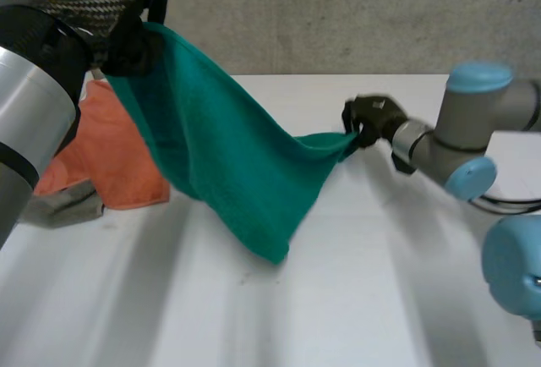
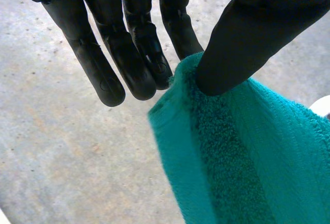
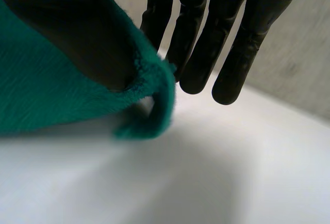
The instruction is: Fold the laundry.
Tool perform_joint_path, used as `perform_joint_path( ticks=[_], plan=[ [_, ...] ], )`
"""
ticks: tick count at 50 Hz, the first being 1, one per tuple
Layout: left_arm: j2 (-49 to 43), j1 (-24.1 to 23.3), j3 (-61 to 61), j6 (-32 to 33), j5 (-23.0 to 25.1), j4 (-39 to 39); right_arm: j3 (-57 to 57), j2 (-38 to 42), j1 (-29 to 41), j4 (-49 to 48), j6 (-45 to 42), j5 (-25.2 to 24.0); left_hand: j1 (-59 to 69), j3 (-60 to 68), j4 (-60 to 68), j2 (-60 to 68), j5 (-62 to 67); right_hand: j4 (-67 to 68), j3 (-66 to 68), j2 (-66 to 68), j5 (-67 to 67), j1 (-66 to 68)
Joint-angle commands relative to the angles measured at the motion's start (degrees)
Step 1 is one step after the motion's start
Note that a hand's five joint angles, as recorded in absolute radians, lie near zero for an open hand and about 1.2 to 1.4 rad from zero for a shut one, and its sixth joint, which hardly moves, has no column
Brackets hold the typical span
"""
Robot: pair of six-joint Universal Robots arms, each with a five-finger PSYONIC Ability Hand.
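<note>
Green towel (image 1: 228,164) hangs in the air, not folded yet. Left hand (image 1: 127,46) pinches one corner, right hand (image 1: 368,120) pinches another. Orange cloth (image 1: 110,160) waits by the surface's (image 1: 380,282) left edge.

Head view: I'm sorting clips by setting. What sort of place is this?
Probably a robot lab or test bench, not a home: a plain white table, a grey concrete floor behind it, and the black left hand and right hand pinching a teal terry towel.

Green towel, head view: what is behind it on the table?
An orange cloth lies on the white table behind the green towel. The towel covers part of the cloth, so its full extent cannot be seen.
</note>
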Motion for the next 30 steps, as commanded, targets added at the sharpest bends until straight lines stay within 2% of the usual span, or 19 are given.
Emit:
perform_joint_path(
  ticks=[1, 6, 7, 10, 14, 17, 20, 23, 28, 30],
  plan=[
    [0.03, 4.13, 0.32, 0.04, 0.00, 2.04, 3.77, -15.57, -4.99, 1.68, -1.75, -0.06, 14.19, 11.64, 11.15, 11.37, 13.84, 12.02, 12.27, 13.12, 13.39, 23.26],
    [0.47, 7.65, 0.15, 0.04, 0.08, 2.75, 10.20, -29.75, -10.72, 5.02, -6.75, -1.46, 14.19, 11.64, 11.15, 11.37, 13.84, 12.02, 12.27, 13.12, 13.39, 23.26],
    [0.65, 8.35, 0.06, 0.04, 0.08, 2.93, 12.56, -34.56, -11.77, 6.16, -9.37, -2.16, 14.19, 11.64, 11.15, 11.37, 13.84, 12.02, 12.27, 13.12, 13.39, 23.26],
    [1.18, 11.43, -0.56, -0.04, 0.08, 3.28, 16.26, -42.31, -12.57, 7.66, -15.09, -2.78, 14.19, 11.64, 11.15, 11.37, 13.84, 12.02, 12.27, 13.12, 13.39, 23.26],
    [1.09, 14.25, -1.43, -0.31, 0.43, 3.28, 18.56, -48.66, -12.66, 10.91, -19.50, -2.43, 14.19, 11.64, 11.15, 11.37, 13.84, 12.02, 12.27, 13.12, 13.39, 23.26],
    [0.21, 14.34, -1.88, -0.39, 1.57, 3.28, 19.17, -51.65, -13.01, 15.11, -21.08, -3.05, 14.19, 11.64, 11.15, 11.37, 13.84, 12.02, 12.27, 13.12, 13.39, 23.26],
    [-1.80, 14.51, -2.93, -0.39, 3.95, 3.28, 19.44, -51.66, -13.10, 19.42, -23.10, -3.05, 14.19, 11.64, 11.15, 11.37, 13.84, 12.02, 12.27, 13.12, 13.39, 23.26],
    [-7.51, 14.69, -3.11, -0.57, 6.23, 3.37, 20.58, -50.26, -12.84, 22.42, -26.26, -2.70, 14.19, 11.64, 11.15, 11.37, 13.84, 12.02, 12.27, 13.12, 13.39, 23.26],
    [-18.04, 13.90, -1.53, -0.13, 7.47, 3.45, 22.95, -42.88, -11.70, 26.12, -36.20, -0.86, 14.19, 11.64, 11.15, 11.37, 13.84, 12.02, 12.27, 13.12, 13.39, 23.26],
    [-21.48, 13.90, 0.05, -0.04, 7.47, 3.54, 22.69, -39.20, -10.73, 26.04, -37.52, 1.94, 14.19, 11.64, 11.15, 11.37, 13.84, 12.02, 12.27, 13.12, 13.39, 23.26]
  ],
)
